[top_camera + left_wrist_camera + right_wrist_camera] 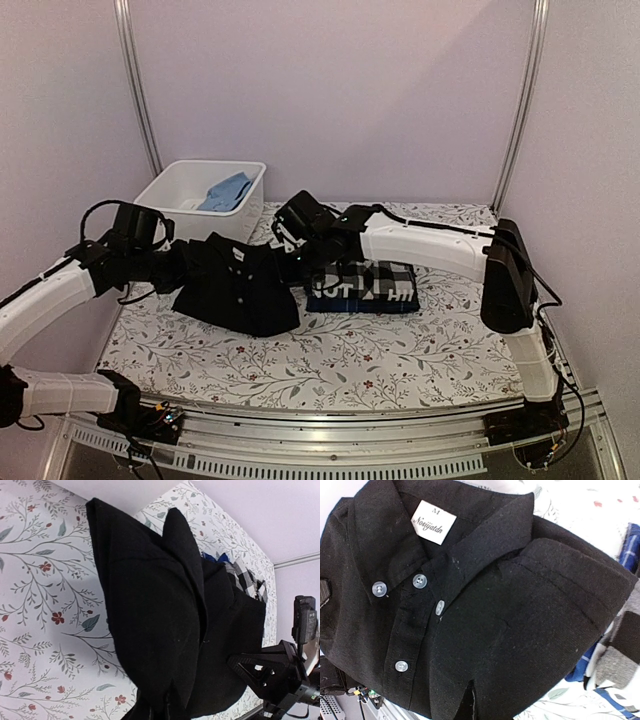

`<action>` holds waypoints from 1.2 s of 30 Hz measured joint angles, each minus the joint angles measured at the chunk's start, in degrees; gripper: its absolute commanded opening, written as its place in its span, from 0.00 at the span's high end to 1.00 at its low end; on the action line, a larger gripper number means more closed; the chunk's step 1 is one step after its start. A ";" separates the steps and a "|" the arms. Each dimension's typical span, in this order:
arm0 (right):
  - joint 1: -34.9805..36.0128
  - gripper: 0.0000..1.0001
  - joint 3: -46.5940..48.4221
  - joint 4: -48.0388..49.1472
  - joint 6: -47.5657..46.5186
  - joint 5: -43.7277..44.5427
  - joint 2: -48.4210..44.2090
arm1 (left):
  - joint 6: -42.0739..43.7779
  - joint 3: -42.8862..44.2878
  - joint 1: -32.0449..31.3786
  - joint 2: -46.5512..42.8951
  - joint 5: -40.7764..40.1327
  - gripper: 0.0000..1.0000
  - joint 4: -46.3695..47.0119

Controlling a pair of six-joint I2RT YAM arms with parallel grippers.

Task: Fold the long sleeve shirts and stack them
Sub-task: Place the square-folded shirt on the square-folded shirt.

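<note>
The plain black collared shirt (240, 288) with small white buttons is folded and held between both grippers at the table's left middle. My left gripper (180, 268) is shut on its left edge; in the left wrist view the fingertips (167, 711) are buried in black cloth (150, 610). My right gripper (300, 258) is shut on its right edge, with the collar, label and buttons (420, 581) in its wrist view and the gripper (472, 707) pinching cloth. Just right lies a folded stack: the black-and-white checked shirt (385, 272) and a blue plaid one.
A white bin (170, 190) holding a blue cloth (226, 191) stands at the back left. The table has a floral cover (330, 360). The checked stack also shows in the left wrist view (245, 577) and the right wrist view (620, 652). Side walls stand close.
</note>
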 measured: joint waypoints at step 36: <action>-31.26 1.00 -34.45 1.53 -12.52 -0.26 -27.23 | -1.33 45.35 -16.87 58.82 5.64 1.00 8.63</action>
